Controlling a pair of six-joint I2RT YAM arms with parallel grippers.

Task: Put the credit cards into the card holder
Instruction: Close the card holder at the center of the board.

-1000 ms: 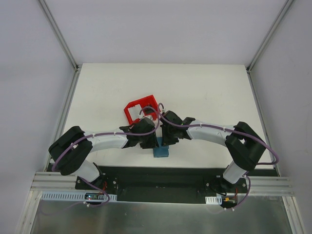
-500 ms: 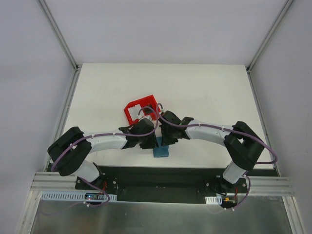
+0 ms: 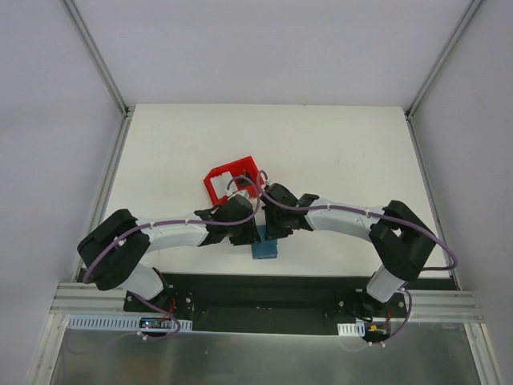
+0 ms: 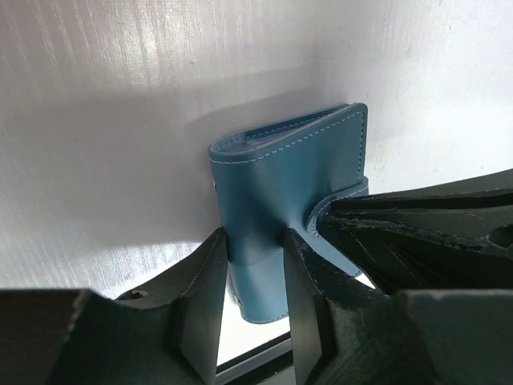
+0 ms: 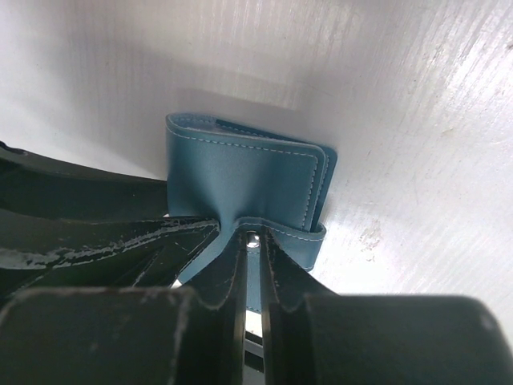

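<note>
The card holder [image 4: 280, 176] is a teal-blue folded wallet lying flat on the white table near the front edge [image 3: 264, 250]. My left gripper [image 4: 255, 241] is shut on the folded body, one finger at its left edge and the other on its top face. My right gripper [image 5: 255, 237] is shut on the wallet's snap tab [image 5: 292, 241], with the metal snap showing between its fingertips. Seen from above, the two grippers [image 3: 250, 234] [image 3: 274, 231] meet over the wallet. No credit cards can be made out in any view.
A red plastic bin [image 3: 215, 186] sits on the table just behind the two grippers, partly covered by the wrists and purple cables. The table's dark front rail [image 3: 264, 285] runs right below the wallet.
Both arms have stayed in place. The wallet stays in the same spot and both grips are unchanged.
</note>
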